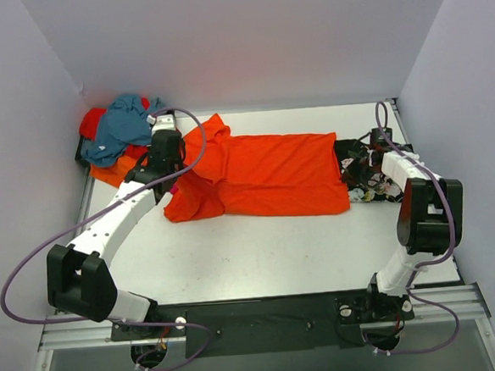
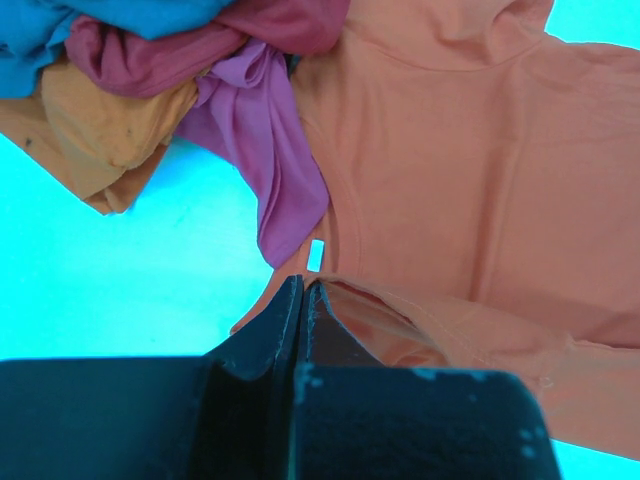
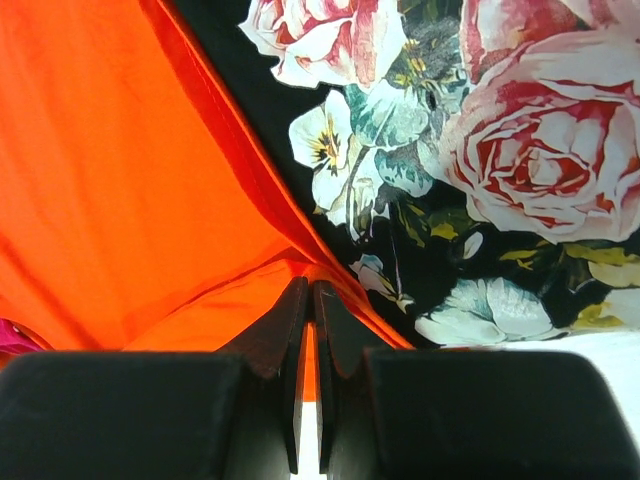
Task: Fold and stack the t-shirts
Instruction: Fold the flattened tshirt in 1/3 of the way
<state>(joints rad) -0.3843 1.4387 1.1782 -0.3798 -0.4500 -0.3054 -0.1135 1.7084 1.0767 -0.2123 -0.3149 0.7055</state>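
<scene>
1. A bright orange t-shirt (image 1: 268, 174) lies spread out across the middle of the white surface (image 1: 261, 252). Its collar end is to the left and its straight hem to the right.
2. The left hand (image 2: 302, 285) sits at the shirt's left end, close to the small white collar label. Its fingers are pressed together with no gap, and a raised fold of the orange cloth is pinched at their tips.
3. The right hand (image 3: 308, 285) is at the shirt's right edge. Its fingers are also closed tight, and a strip of the orange hem shows between them.
4. A black floral t-shirt (image 3: 480, 150), printed with pink and white roses, lies just right of the orange one. The orange hem overlaps its left edge, beside the right hand.
5. A heap of shirts sits in the far left corner:
   - a teal blue t-shirt (image 1: 125, 117) is on top
   - a red t-shirt (image 1: 93, 120) is beside it
   - a second orange t-shirt (image 1: 111, 172) is at the near side of the heap
6. A magenta t-shirt (image 2: 270, 170) trails out of the heap and touches the collar side of the spread orange shirt.
</scene>
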